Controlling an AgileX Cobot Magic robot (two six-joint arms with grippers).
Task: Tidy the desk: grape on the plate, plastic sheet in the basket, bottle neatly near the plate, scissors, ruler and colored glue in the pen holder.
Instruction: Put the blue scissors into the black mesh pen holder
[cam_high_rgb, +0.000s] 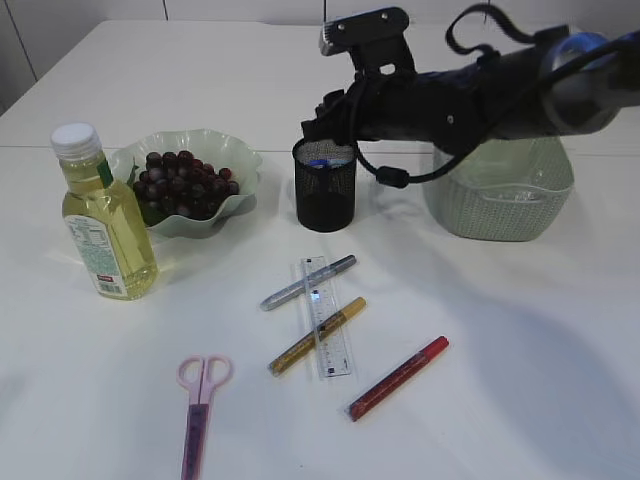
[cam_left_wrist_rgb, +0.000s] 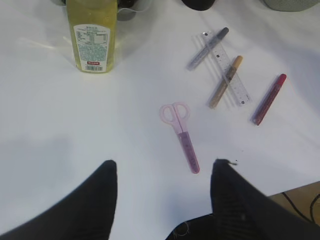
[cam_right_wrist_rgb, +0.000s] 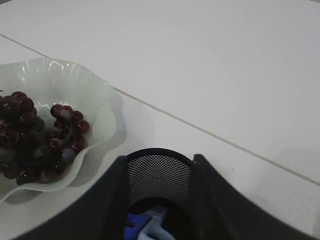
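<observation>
My right gripper (cam_high_rgb: 328, 135) (cam_right_wrist_rgb: 157, 167) hangs over the black mesh pen holder (cam_high_rgb: 325, 190) (cam_right_wrist_rgb: 159, 175), jaws open astride its rim. The blue plastic sheet (cam_right_wrist_rgb: 142, 225) lies inside the holder below them. On the table lie the clear ruler (cam_high_rgb: 326, 318) with silver (cam_high_rgb: 308, 283) and gold (cam_high_rgb: 318, 335) glue sticks across it, a red glue stick (cam_high_rgb: 398, 378), and pink scissors (cam_high_rgb: 200, 400) (cam_left_wrist_rgb: 180, 135). My left gripper (cam_left_wrist_rgb: 165, 162) is open above bare table, just short of the scissors' tip. Grapes (cam_high_rgb: 185, 180) fill the plate (cam_high_rgb: 240, 160); the bottle (cam_high_rgb: 100, 215) stands beside it.
The pale green basket (cam_high_rgb: 500, 195) stands right of the pen holder, partly behind my right arm. The table's front edge shows at the lower right of the left wrist view, with cables below it.
</observation>
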